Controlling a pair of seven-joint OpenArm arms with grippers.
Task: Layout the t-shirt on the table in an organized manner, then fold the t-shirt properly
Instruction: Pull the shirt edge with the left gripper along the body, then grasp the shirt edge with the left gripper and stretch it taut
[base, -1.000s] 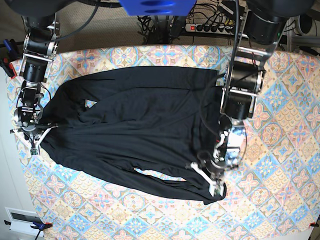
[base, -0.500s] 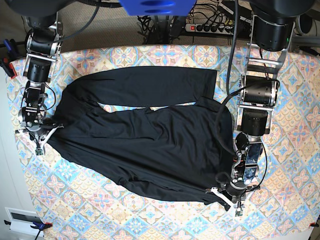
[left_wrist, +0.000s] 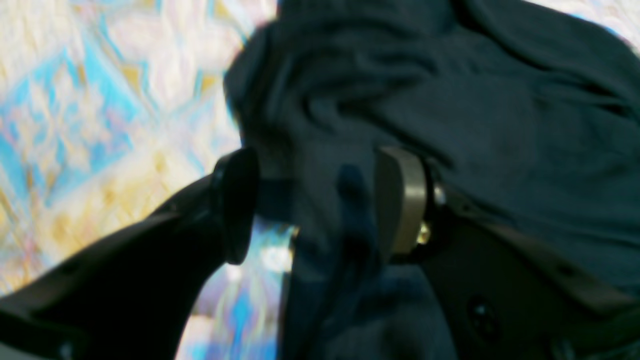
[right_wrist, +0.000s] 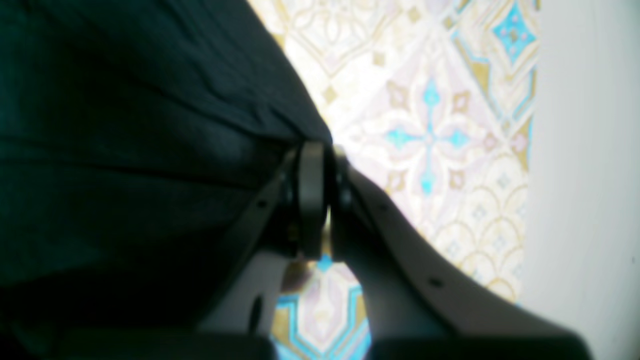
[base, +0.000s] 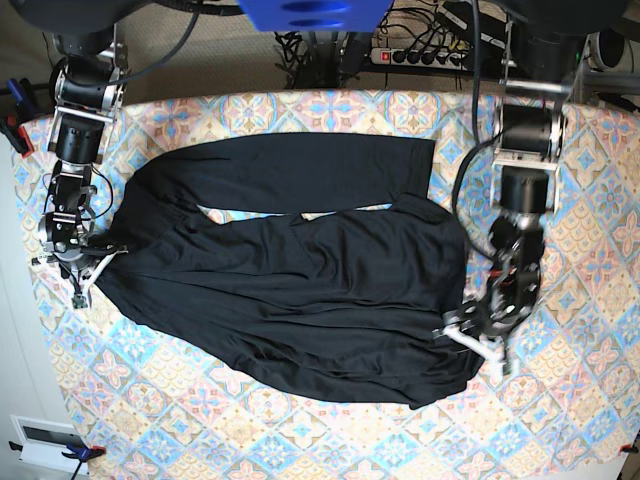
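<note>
The black t-shirt (base: 300, 280) lies spread over the patterned table (base: 560, 400), one long sleeve stretched along the far side. My left gripper (base: 473, 345) hovers at the shirt's right edge. In the left wrist view it (left_wrist: 317, 200) is open, and loose black fabric (left_wrist: 500, 100) lies below the fingers. My right gripper (base: 85, 270) sits at the shirt's left edge. The right wrist view shows it (right_wrist: 322, 195) shut on the hem of the t-shirt (right_wrist: 125, 125), low over the tablecloth (right_wrist: 425, 125).
A power strip with cables (base: 420, 55) lies behind the table's far edge. The table's left edge runs close to my right gripper, with white floor (right_wrist: 585, 150) beyond it. A white box (base: 45, 440) sits off the front left corner.
The left gripper dragged the shirt's corner right and toward the front, spreading the body flat. It then opened, let go, and moved back up along the right edge. The right gripper kept its grip.
</note>
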